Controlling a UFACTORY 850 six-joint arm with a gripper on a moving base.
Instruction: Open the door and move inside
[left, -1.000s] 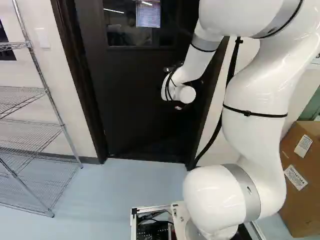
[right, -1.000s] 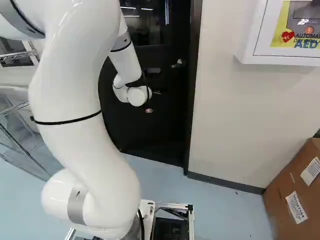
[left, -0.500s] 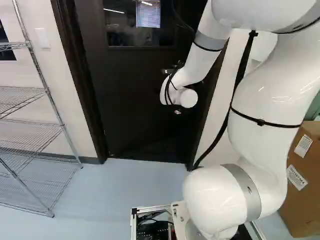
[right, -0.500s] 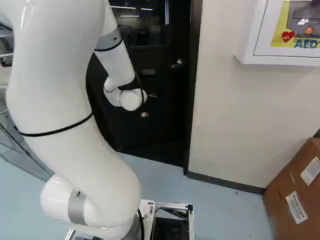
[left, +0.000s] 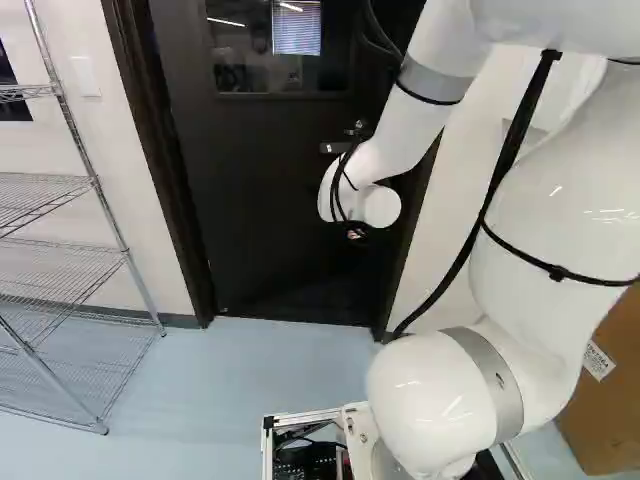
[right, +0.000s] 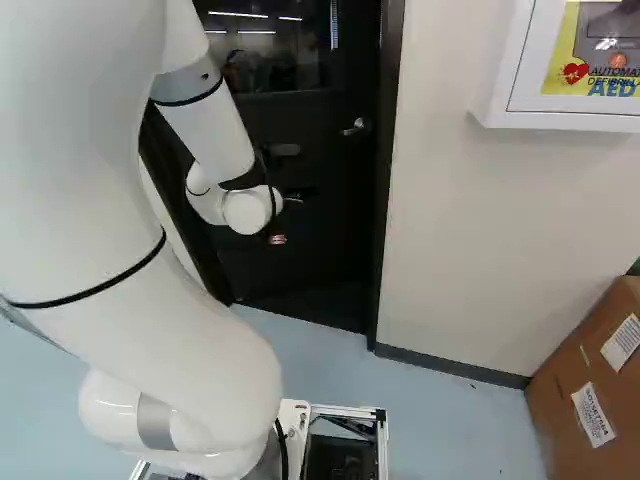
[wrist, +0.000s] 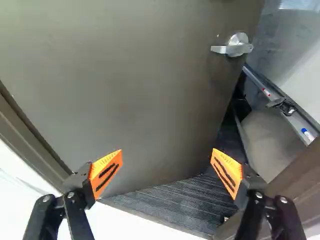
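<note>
The dark door (left: 270, 200) stands ajar, swung inward, in its dark frame. In the wrist view the door (wrist: 130, 90) fills much of the space ahead of the gripper, with carpet showing past its free edge. Its silver lever handle (wrist: 236, 46) is ahead and off to one side, untouched. In the right base view the handle (right: 355, 127) is beyond the wrist. My gripper (left: 355, 235) hangs in front of the door, small and partly hidden by the wrist. Seen from the wrist, the gripper (wrist: 166, 169) is open, its orange pads wide apart with nothing between them.
A wire shelf (left: 60, 260) stands left of the doorway. To the right are a wall-mounted white cabinet (right: 560, 60) and a cardboard box (right: 600, 380) on the floor. Through the gap, a tray with markers (wrist: 280, 102) runs beside the carpet (wrist: 175, 202).
The arm has drawn back, its wrist growing larger in both base views and shifting left in the right one. Base and door look unmoved.
</note>
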